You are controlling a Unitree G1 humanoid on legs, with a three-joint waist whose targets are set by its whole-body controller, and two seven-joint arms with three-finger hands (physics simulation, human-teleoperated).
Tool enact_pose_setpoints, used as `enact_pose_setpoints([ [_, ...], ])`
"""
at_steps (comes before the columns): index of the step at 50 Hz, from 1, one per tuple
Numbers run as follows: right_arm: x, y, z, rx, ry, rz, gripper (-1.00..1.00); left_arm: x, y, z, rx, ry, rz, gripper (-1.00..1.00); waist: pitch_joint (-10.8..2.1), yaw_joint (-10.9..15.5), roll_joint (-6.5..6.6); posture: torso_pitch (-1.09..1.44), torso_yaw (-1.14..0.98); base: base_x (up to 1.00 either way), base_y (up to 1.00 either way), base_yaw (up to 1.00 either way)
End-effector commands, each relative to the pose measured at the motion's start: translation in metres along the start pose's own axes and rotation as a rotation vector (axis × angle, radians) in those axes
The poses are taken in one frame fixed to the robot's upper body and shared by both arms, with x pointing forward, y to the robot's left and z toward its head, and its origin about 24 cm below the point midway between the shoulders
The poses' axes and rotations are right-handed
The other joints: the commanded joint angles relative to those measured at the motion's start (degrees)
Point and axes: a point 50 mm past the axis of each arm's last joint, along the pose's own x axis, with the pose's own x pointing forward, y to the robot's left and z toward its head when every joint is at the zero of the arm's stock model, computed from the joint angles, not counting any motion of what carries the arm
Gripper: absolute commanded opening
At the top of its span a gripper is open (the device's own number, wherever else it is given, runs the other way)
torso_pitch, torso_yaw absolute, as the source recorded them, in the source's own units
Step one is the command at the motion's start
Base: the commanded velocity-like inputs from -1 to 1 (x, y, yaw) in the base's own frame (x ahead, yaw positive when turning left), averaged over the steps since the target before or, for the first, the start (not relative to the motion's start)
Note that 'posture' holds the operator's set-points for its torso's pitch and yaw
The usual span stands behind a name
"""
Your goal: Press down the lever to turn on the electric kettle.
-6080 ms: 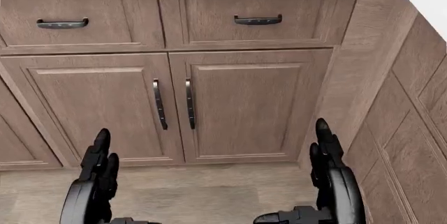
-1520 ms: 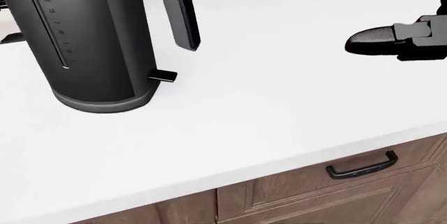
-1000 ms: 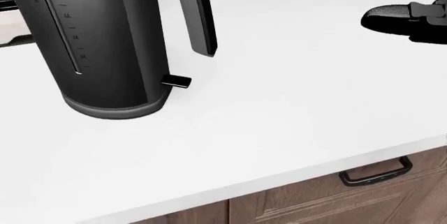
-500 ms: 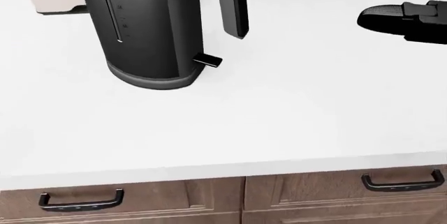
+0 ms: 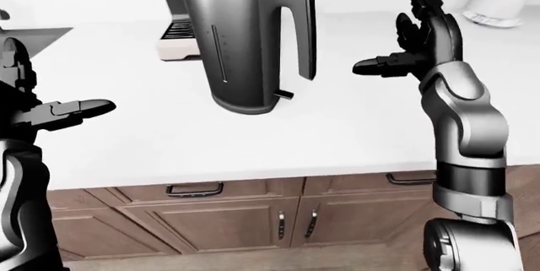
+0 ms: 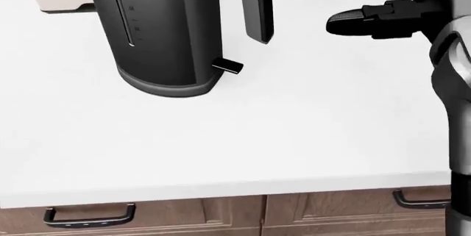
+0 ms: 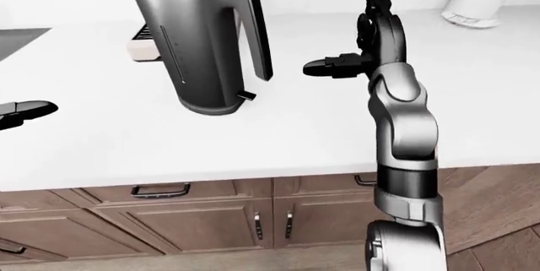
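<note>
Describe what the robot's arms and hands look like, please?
Each robot hand is matte black with several chunky, jointed fingers: the right robot hand, the left robot hand. The right arm is made of smooth, rounded silver-grey metallic shells joined by dark bands at the joints. No loose cables or markings show.

No legible text, brand, number or sign is found in any view. On the kettle (image 6: 165, 32), a vertical water-level gauge (image 6: 122, 9) is seen, with small tick marks beside it in the head view; these are too blurred to be read as figures. No label can be made out on the appliance (image 5: 173, 30) behind the kettle.
</note>
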Motion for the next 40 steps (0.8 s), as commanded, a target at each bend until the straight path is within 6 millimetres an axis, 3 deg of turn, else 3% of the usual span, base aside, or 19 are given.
enact_pose_setpoints([
  [1,0.003,-0.002,0.020,-0.005,-0.086,-0.011,1.00,0.003,0.001,0.020,0.007,-0.087,-0.001,1.00,-1.52,-0.06,0.27,0.00,0.00,0.00,0.00,0.00],
  [40,0.030,0.028,-0.028,0.028,0.046,0.063,1.00,0.003,0.004,0.020,-0.002,-0.081,0.017,1.00,-1.01,-0.47,1.05,0.00,0.00,0.00,0.00,0.00],
])
